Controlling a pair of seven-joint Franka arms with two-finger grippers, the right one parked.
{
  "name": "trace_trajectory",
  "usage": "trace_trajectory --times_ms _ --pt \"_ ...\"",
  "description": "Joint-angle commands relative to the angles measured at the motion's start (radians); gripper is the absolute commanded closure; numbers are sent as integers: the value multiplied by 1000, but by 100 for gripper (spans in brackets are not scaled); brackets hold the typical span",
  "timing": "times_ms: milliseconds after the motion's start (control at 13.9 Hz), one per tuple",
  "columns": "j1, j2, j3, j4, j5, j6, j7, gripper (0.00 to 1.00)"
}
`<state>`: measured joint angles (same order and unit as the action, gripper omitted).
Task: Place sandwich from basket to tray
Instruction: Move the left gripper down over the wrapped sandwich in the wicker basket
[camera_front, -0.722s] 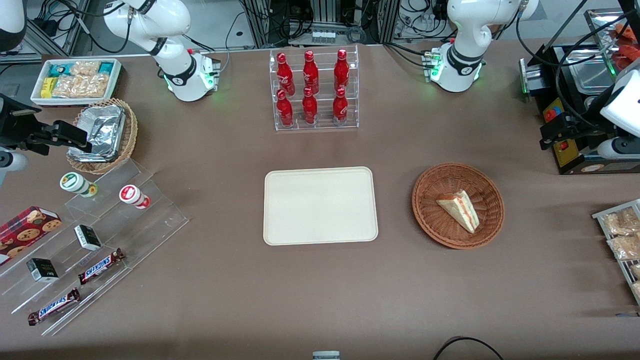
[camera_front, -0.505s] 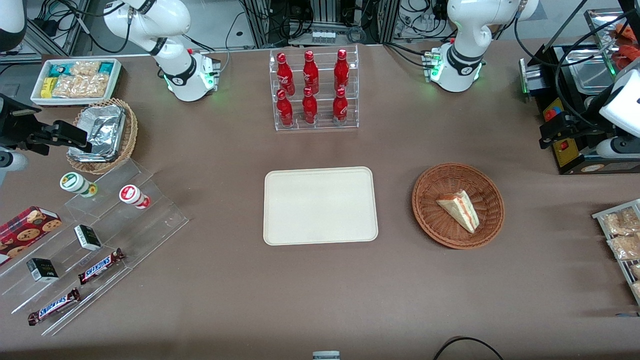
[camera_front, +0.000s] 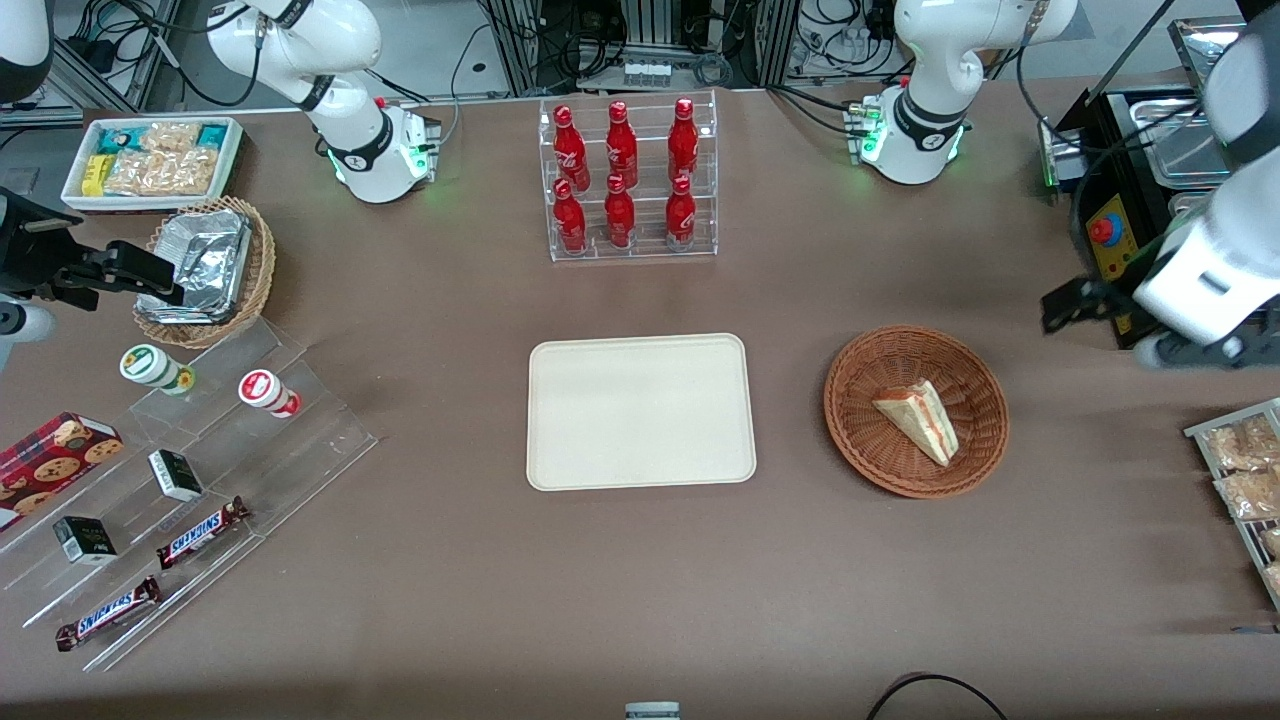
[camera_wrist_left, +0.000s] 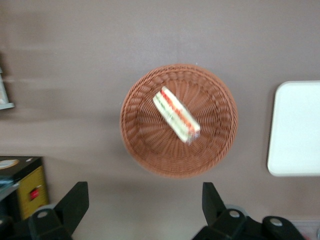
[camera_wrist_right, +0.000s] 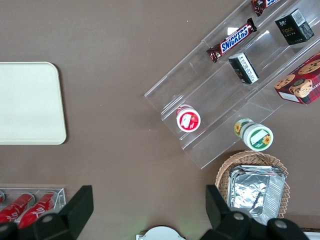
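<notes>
Sandwich (camera_front: 919, 420): triangular wedge, pale bread with red and green filling along the cut edge; lies inside the basket (camera_front: 866, 450), near its middle, not in the jaws and well clear of them.

Basket: round, reddish-brown wicker; stands on the brown bench (camera_front: 450, 580), lower than the jaws and toward the bench middle from them.

Tray (camera_front: 640, 411): flat, cream-white, rounded corners; lies on the bench beside the basket, apart from it, and farther from the jaws than the basket is.

Gripper (camera_front: 1060, 305): held above the bench at the working arm's end, off to the side of the basket and over none of it; jaws stand wide apart, the dark fingers (camera_wrist_left: 72, 205) separated, with nothing between them.

Bottle rack (camera_front: 628, 180): clear, holding red bottles; farther from the front camera than the tray.
</notes>
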<state>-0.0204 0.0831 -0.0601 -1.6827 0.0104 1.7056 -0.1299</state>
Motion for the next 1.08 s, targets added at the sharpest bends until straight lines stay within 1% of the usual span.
trace_trajectory --times_ms 0,144,289,361,505,577,794,1010 --pt "-13 -28 -43 -190 26 203 -216 0" --pt "-13 -28 -67 -299 28 342 -354 0" --pt "-13 -19 -76 -397 28 477 -553 0" --pt "-13 -14 -81 -437 29 524 -613 0" --pt "-15 9 -81 -512 30 624 -652 0" --pt "-15 35 -81 -526 30 655 -660 0" --pt "-15 127 -81 -526 30 725 -678 0" --pt "-16 178 -81 -526 31 761 -678 0"
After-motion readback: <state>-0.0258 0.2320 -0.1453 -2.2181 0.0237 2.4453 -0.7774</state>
